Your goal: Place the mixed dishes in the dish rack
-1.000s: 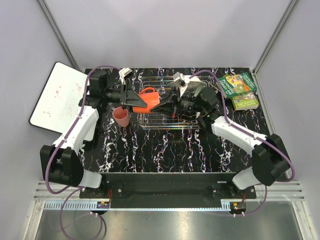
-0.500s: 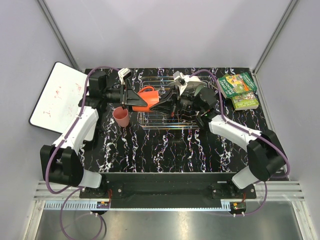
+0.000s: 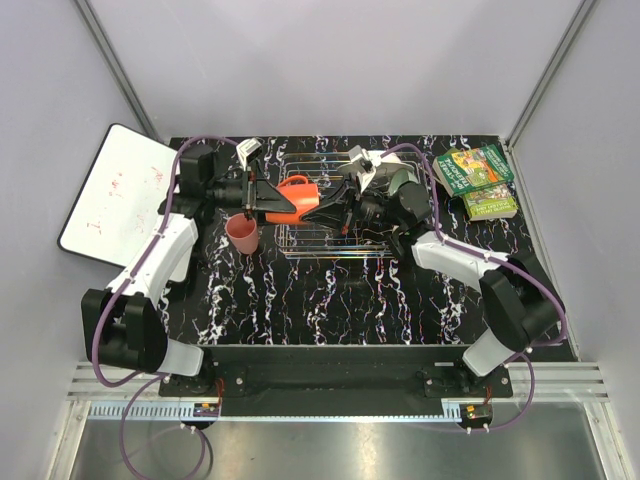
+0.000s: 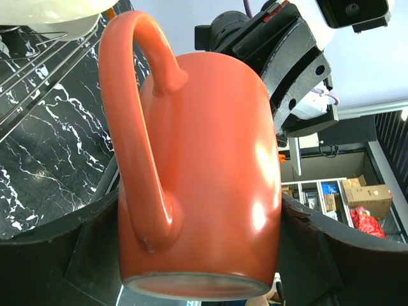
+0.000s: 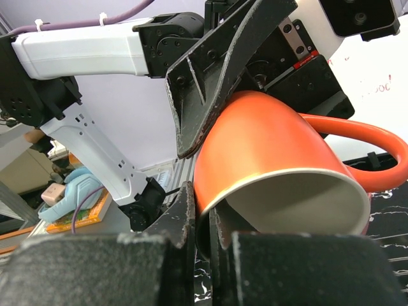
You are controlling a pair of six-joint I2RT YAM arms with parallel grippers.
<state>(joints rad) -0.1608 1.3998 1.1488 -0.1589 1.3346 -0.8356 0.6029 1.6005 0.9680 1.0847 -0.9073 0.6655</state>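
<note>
The orange mug (image 3: 292,199) is held on its side above the left end of the dish rack (image 3: 345,238), a silver wire rack. My left gripper (image 3: 262,197) is shut on the mug's body (image 4: 204,159) near its base, a finger (image 4: 319,255) on each side. My right gripper (image 3: 327,207) is shut on the mug's rim (image 5: 280,185), one finger inside and one finger (image 5: 182,223) outside. The pink cup (image 3: 242,233) stands on the table left of the rack. A pale dish (image 4: 57,13) lies in the rack wires (image 4: 38,76). The other dishes are hidden.
A whiteboard (image 3: 115,190) leans off the table's left edge. Green-covered books (image 3: 478,180) lie at the back right. The black marbled table (image 3: 330,300) is bordered by grey walls at the back and sides.
The right arm has pushed a little to the left and back, but the mug and both grippers have hardly moved. The left gripper has closed on the mug; the right grip is unchanged.
</note>
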